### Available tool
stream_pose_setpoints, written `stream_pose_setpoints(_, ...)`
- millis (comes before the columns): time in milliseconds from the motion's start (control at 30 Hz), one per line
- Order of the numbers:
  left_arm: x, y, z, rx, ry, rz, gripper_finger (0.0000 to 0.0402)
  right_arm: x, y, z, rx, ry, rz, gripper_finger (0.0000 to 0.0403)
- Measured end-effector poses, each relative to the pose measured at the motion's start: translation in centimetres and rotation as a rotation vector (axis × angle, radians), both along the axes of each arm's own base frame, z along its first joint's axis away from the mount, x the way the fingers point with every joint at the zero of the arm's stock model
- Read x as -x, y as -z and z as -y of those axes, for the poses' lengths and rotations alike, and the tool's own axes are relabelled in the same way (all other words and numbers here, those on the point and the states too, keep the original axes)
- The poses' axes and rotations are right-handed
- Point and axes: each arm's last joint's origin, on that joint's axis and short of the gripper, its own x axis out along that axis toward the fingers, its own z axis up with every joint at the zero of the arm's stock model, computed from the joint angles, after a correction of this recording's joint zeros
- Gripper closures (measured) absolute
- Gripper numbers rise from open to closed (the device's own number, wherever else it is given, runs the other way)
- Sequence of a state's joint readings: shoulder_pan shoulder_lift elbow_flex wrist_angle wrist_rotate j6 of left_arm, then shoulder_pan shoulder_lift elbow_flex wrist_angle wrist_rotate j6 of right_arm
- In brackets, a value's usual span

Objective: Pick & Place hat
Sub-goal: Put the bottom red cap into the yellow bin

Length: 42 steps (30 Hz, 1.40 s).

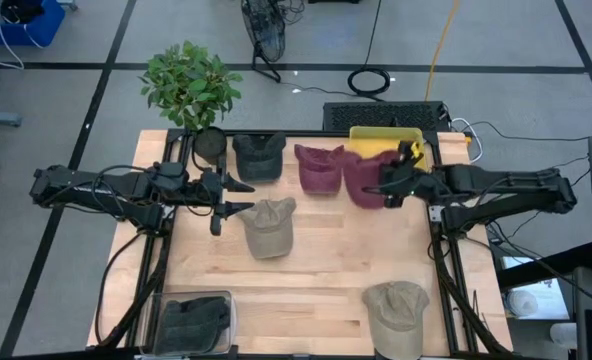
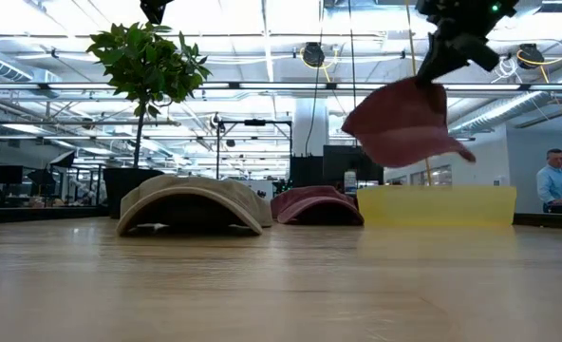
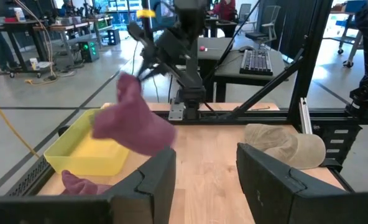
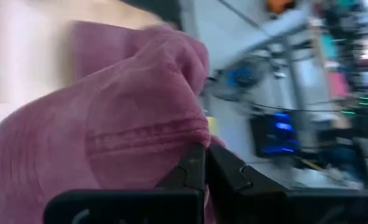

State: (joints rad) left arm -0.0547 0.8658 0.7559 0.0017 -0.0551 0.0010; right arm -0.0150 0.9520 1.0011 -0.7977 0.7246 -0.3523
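Pale wood table point(image 1: 316, 300), grey tiled floor point(image 1: 96, 40)

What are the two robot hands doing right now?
Left gripper: fingers open, holding nothing.
Right gripper: fingers shut on the maroon hat, lifted above the table.

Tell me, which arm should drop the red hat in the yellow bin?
The right arm. Its gripper is shut on the red hat, lifted off the table beside the yellow bin. The left gripper hangs open and empty, farther away.
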Motion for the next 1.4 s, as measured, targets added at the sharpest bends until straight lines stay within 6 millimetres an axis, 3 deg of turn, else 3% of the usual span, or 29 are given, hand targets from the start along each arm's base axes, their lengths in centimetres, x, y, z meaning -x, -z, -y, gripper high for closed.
stream_pose_setpoints(233,0.0,0.0,0.0,0.001,0.000,0.000,0.0229,0.5,-1.8,2.2,0.200,0.097,-0.114,0.0403)
stream_pose_setpoints(500,0.0,0.0,0.0,0.004,0.000,-0.001,0.0229,1.3,-1.3,5.5,0.144,0.220,-0.151,0.0403)
stream_pose_setpoints(1000,0.0,0.0,0.0,-0.002,0.001,-0.003,0.0229,2.1,5.9,9.4,0.206,0.237,-0.300,0.0403)
stream_pose_setpoints(1267,0.0,0.0,0.0,-0.004,0.001,-0.003,0.0229,2.8,8.1,10.9,0.323,0.236,-0.346,0.0403)
stream_pose_setpoints(1400,0.0,0.0,0.0,-0.004,0.001,-0.003,0.0229,3.2,9.0,11.4,0.352,0.136,-0.400,0.0403)
